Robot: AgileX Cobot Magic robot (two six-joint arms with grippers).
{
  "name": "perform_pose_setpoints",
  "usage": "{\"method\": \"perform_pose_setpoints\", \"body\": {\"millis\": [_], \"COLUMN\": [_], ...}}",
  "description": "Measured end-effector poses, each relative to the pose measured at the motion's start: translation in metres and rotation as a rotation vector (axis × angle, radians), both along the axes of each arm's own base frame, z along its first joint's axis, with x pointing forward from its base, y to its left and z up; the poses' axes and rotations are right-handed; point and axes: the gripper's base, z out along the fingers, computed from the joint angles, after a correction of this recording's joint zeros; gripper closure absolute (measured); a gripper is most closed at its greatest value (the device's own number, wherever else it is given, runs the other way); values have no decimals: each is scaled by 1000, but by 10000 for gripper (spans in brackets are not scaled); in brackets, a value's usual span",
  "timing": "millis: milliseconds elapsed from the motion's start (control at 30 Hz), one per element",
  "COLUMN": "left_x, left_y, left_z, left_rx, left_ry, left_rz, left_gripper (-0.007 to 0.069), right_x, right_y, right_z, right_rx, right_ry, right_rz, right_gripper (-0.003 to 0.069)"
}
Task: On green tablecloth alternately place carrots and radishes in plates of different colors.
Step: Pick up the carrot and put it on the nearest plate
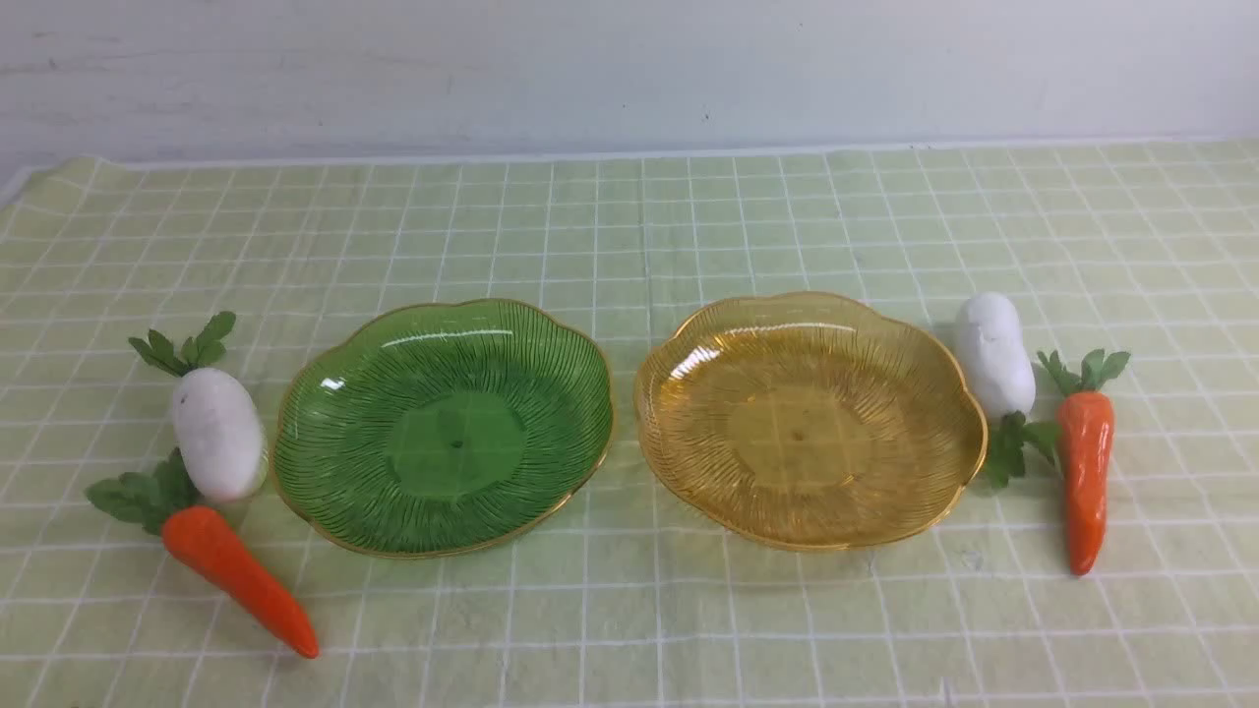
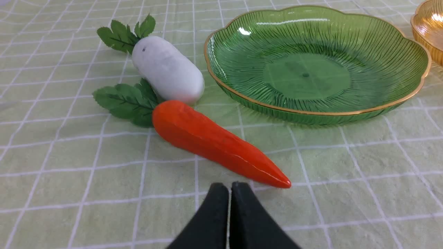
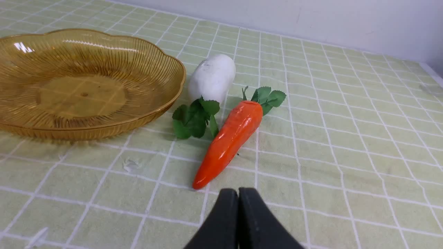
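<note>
A pale green cloth (image 1: 629,226) with a white grid covers the surface. Two ribbed, gold-rimmed plates sit side by side mid-surface, both empty: the green plate (image 1: 443,433) nearer the left edge, the amber plate (image 1: 809,423) nearer the right. There are two glossy orange carrots and two matte white radishes, all leafy-topped. The left carrot (image 1: 236,578) and left radish (image 1: 216,433) lie beside the green plate, the right carrot (image 1: 1085,472) and right radish (image 1: 993,354) beside the amber plate. The left jaws and right jaws are each pressed together, holding nothing, near a carrot's tip.
</note>
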Motion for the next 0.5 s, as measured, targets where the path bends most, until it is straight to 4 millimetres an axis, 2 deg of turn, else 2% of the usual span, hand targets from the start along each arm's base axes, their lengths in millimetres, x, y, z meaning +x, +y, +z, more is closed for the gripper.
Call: {"method": "perform_pose_setpoints", "body": {"millis": [500], "left_x": [0], "left_y": [0], "left_z": [1], "left_rx": [-20], "left_ry": [-8], "left_rz": [1], "left_gripper": [632], "right_x": [0], "right_y": [0], "right_z": [0], "right_rx": [0], "right_ry": [0], "right_rz": [0], "right_gripper": [674]}}
